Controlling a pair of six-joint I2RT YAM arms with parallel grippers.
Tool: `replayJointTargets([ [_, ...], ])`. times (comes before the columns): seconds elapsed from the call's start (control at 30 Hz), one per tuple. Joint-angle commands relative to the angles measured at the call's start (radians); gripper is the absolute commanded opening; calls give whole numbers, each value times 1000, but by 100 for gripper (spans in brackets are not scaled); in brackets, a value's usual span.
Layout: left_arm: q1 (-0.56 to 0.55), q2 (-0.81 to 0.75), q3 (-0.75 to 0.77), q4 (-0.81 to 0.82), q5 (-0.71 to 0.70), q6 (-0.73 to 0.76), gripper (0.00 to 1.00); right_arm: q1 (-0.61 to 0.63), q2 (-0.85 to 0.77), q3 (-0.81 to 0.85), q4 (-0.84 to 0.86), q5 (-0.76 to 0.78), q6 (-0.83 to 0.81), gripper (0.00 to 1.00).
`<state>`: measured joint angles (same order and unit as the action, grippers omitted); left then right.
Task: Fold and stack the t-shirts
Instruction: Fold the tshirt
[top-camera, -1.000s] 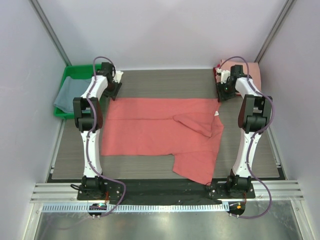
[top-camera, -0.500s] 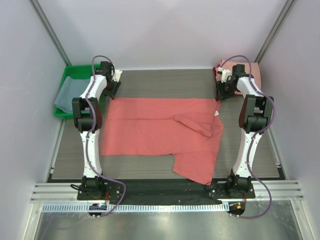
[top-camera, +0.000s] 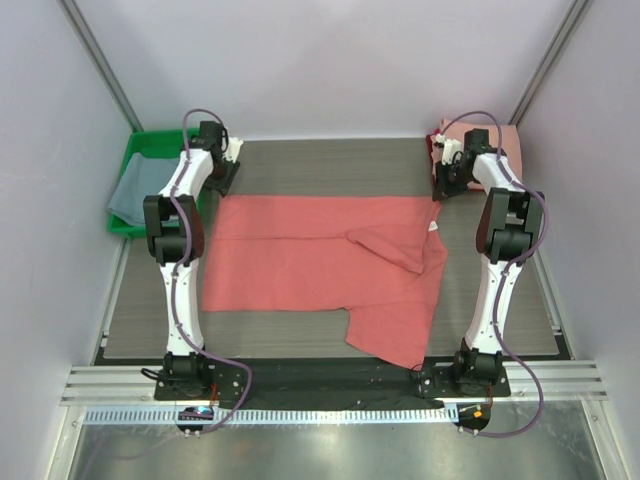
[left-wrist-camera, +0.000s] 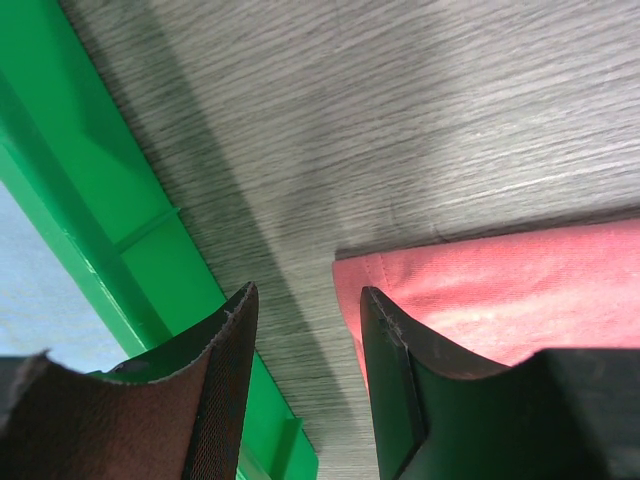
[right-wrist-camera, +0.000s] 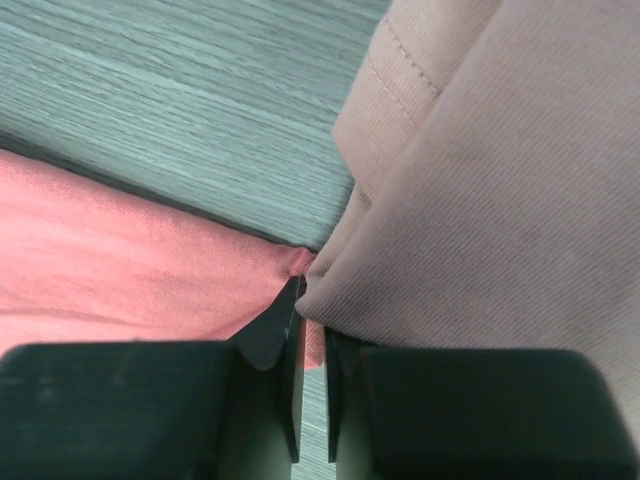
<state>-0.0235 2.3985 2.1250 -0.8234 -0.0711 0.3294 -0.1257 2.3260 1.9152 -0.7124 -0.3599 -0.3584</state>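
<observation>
The coral-red t-shirt (top-camera: 310, 255) lies spread on the table, one sleeve folded in and its near right part hanging toward the front edge. My left gripper (top-camera: 222, 183) is at its far left corner. It stands open (left-wrist-camera: 308, 292), with bare table in the gap and one finger (left-wrist-camera: 400, 360) over the red cloth (left-wrist-camera: 500, 290). My right gripper (top-camera: 441, 190) is at the far right corner. Its jaws (right-wrist-camera: 312, 320) are nearly together, pinching the red edge (right-wrist-camera: 120, 250). The pale pink t-shirt (right-wrist-camera: 500, 180) overlaps that spot.
A green tray (top-camera: 150, 142) at the back left holds the grey-blue t-shirt (top-camera: 130, 190); its rim (left-wrist-camera: 90, 170) runs right beside my left finger. The pale pink t-shirt (top-camera: 490, 135) lies in the back right corner. White walls close in on both sides.
The right jaws have closed from partly open onto the shirt's far right corner. The left gripper stays open in nearly the same place.
</observation>
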Motion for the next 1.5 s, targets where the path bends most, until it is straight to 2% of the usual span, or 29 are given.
replayJointTargets([
  [0.0, 10, -2, 52, 7, 2, 16, 46, 0, 29, 28, -1, -25, -1, 10],
  [0.63, 14, 80, 75, -46, 111, 3, 38, 0, -14, 7, -13, -10, -7, 9],
  [0.87, 16, 119, 58, -59, 123, 19, 14, 1, -22, -13, -15, -24, -14, 5],
  [0.97, 14, 142, 85, -75, 123, 26, 10, 1, -27, -22, -16, -24, -22, 3],
  [1.03, 16, 148, 98, -69, 117, 31, 3, 1, -25, -24, -15, -24, -24, 1],
  [1.13, 16, 152, 105, -69, 113, 34, 0, 1, -25, -21, -16, -30, -25, 1],
  [1.3, 16, 90, 89, -51, 119, 28, 0, 1, -91, 8, -24, -56, -36, 1],
  [1.47, 16, -125, 69, -14, 120, -9, 0, 1, -247, 25, -25, -42, -22, 1],
])
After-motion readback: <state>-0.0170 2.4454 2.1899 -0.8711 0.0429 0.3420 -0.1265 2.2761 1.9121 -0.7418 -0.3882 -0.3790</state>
